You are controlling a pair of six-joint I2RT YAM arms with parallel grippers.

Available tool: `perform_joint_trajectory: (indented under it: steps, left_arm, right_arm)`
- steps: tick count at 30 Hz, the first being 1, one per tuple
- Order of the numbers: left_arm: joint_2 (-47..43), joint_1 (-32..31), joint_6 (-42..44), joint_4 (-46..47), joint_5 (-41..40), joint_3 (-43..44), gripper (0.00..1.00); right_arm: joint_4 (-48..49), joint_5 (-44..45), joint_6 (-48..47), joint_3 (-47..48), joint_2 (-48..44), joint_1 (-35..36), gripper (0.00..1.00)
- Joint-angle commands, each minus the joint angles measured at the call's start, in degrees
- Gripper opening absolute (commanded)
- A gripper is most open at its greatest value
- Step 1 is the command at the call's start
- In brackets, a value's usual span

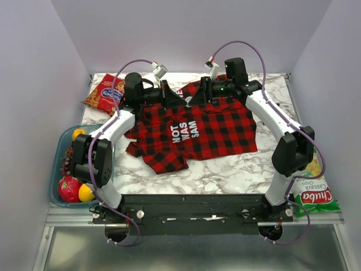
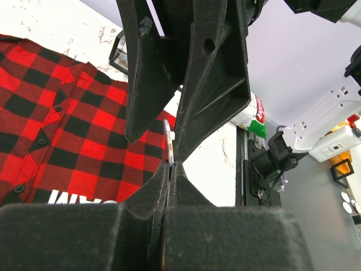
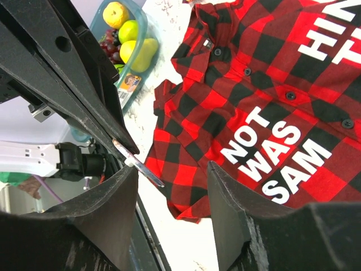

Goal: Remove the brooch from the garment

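The red-and-black checked shirt (image 1: 208, 127) lies spread on the marble table, white letters facing up; it also shows in the left wrist view (image 2: 67, 130) and the right wrist view (image 3: 242, 101). My left gripper (image 2: 171, 164) is shut on the brooch (image 2: 168, 141), a thin silvery disc seen edge-on and held above the shirt's edge. The right wrist view shows the brooch (image 3: 141, 167) sticking out of the left fingertips. My right gripper (image 3: 172, 169) is open, its jaws either side of the brooch without touching it. Both grippers meet over the shirt's far edge, left (image 1: 168, 95) and right (image 1: 198, 93).
A red snack packet (image 1: 104, 93) lies at the far left. A blue tub (image 1: 58, 169) with fruit stands at the left edge. A green chips bag (image 1: 313, 195) lies at the near right. Walls close in on three sides.
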Motion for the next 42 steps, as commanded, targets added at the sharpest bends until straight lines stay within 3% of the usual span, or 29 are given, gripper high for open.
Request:
perform_joint_trajectory:
  steps: [1, 9, 17, 22, 27, 31, 36, 39, 42]
  left_arm:
    - [-4.2, -1.67, 0.86, 2.61, 4.22, 0.13, 0.0]
    - [-4.82, -2.56, 7.45, -3.1, 5.63, 2.24, 0.0]
    - [-6.66, -2.82, 18.79, -16.88, 3.87, 4.18, 0.0]
    - [-6.93, -2.73, 24.15, -24.52, 1.51, 4.7, 0.0]
    - [-5.88, -2.82, 27.23, -29.11, -2.19, 6.02, 0.0]
    - [-5.0, -2.82, 26.45, -29.12, -2.28, 6.64, 0.0]
    - [-3.85, -2.82, 23.64, -27.18, -1.23, 7.17, 0.0]
    - [-3.59, -2.47, 15.58, -19.65, 0.17, 6.47, 0.0]
    - [-3.42, -2.03, 2.04, -4.36, 0.97, 3.74, 0.0]
  right_arm:
    - [1.14, 3.31, -0.2, -1.6, 1.42, -2.33, 0.57]
    - [1.58, 2.25, -0.11, -2.57, 1.86, -2.51, 0.57]
    - [1.76, 2.0, 1.73, -4.42, 0.63, -4.96, 0.58]
    - [5.18, -9.22, 3.05, -5.65, -0.16, -7.69, 0.6]
    - [12.55, -19.88, 5.6, -5.56, -2.09, -7.52, 0.73]
    - [12.04, -24.64, 2.8, -3.46, -3.59, -7.6, 0.75]
    - [2.75, -21.39, -9.21, -3.19, -4.55, -7.52, 0.75]
    - [-3.75, -18.94, -18.78, -2.84, -4.99, -6.99, 0.72]
    - [-5.88, -17.17, -21.38, -2.57, -5.0, -6.81, 0.66]
